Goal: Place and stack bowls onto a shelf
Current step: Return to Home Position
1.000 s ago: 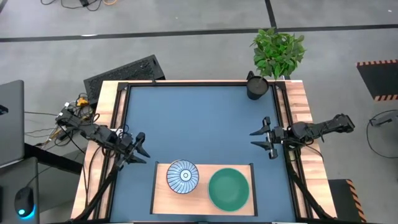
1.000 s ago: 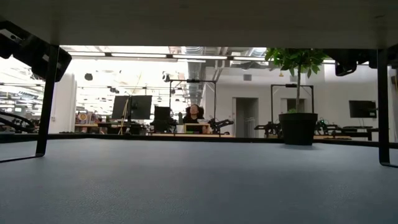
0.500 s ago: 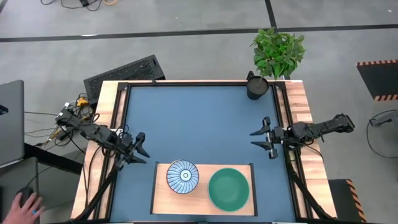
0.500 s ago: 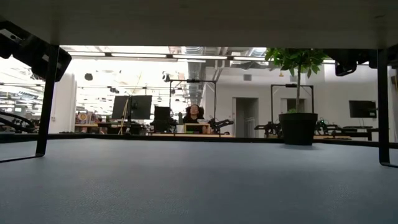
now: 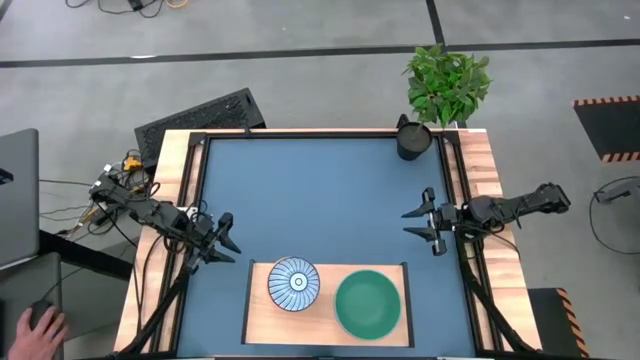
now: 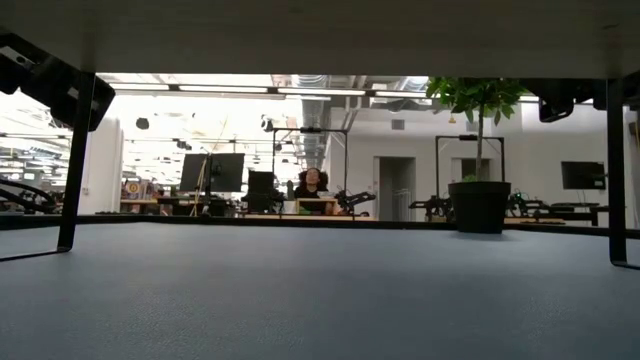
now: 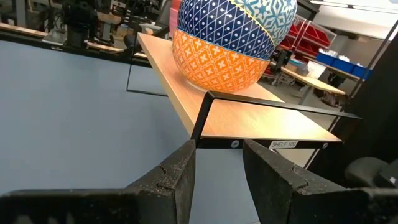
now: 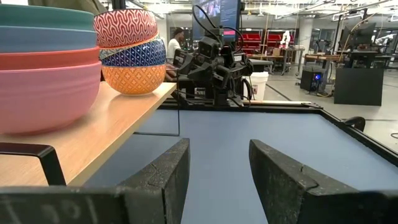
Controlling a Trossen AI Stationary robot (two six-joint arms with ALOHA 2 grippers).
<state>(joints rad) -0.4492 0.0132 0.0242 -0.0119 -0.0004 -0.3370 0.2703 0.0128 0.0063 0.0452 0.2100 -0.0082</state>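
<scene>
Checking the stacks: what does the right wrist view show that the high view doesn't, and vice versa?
Only the right wrist view: the stacks' layers. The wide stack runs pink bowl, red bowl, blue bowl, green bowl on top; the small one has an orange bowl under three patterned bowls. Only the high view: the top small bowl's striped inside, the dark cup, a person's hand off the table. Both: the shelf, both stacks, and the left gripper and right gripper, open, away from the shelf.
</scene>
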